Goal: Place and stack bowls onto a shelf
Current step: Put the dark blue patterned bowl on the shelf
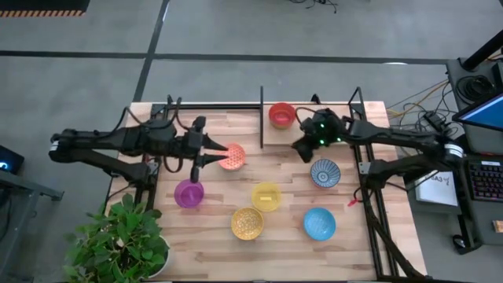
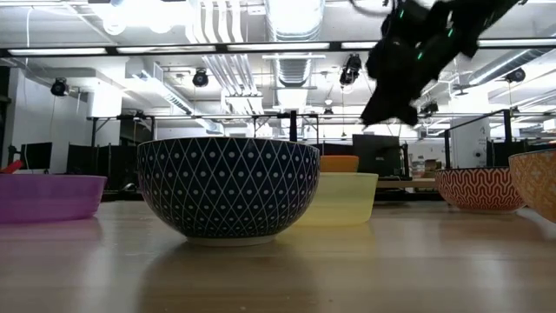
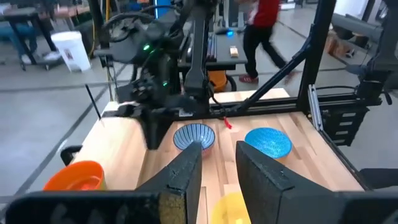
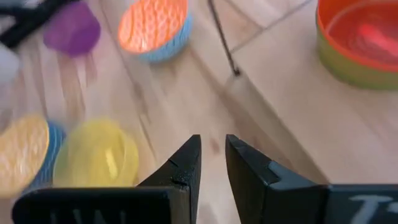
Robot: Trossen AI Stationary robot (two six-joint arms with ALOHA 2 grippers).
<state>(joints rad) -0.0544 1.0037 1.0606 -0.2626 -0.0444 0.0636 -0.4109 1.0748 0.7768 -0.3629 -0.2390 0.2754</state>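
High view: round glossy bowls [image 1: 266, 196] (seven) on pale planked wood.

Glossy bowls [image 1: 266, 196], light-wood shelf [image 1: 314, 126]

From my overhead feed I see a grey concrete floor [image 1: 236, 35] around the wooden table [image 1: 291, 244], with a potted plant [image 1: 118, 244] at its near-left corner and a keyboard [image 1: 486, 179] beside cables on the right. At table height I look into a workshop with white ceiling ducts [image 2: 291, 22] and strip lights. A person in a red top [image 3: 264, 25] walks past beyond the table.
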